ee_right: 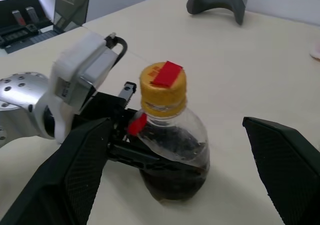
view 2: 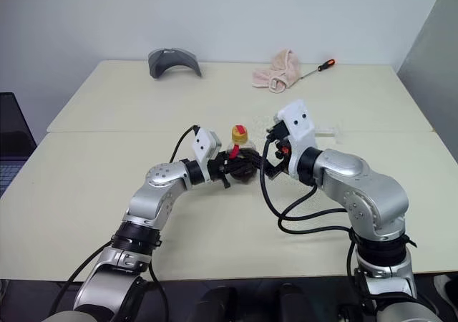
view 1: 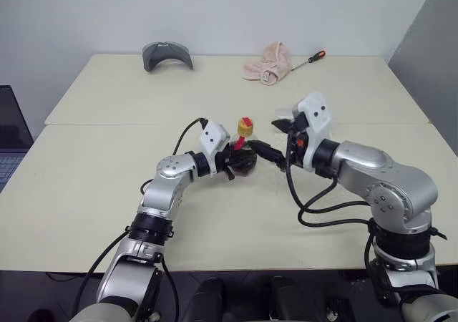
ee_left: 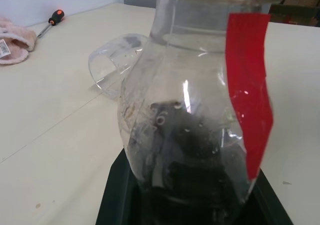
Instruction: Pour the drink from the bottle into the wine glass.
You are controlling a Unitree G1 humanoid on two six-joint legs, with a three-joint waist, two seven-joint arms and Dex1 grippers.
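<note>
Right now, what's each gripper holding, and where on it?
Left gripper grips the bottle by its lower body. Right gripper is open beside it, holding nothing.

Bottle (ee_right: 172,155) clear glossy plastic; table (view 1: 107,193) matt smooth; cloth (view 1: 266,62) fuzzy.

I see the bottle (ee_right: 170,150) standing upright on the table, near the centre of the head views. It is small and squat, clear plastic with a bulbous body, and its yellow cap (ee_right: 162,87) with a red patch on top is in place. A red strip (ee_left: 247,85) hangs down from the neck. The drink (ee_right: 172,177), dark brown and nearly black, fills only the lower part of the body. The wine glass (ee_left: 115,62) shows in the upper left of my left wrist view, behind the bottle: clear and colourless, its rounded bowl apparently lying on its side on the table, open rim facing left.
</note>
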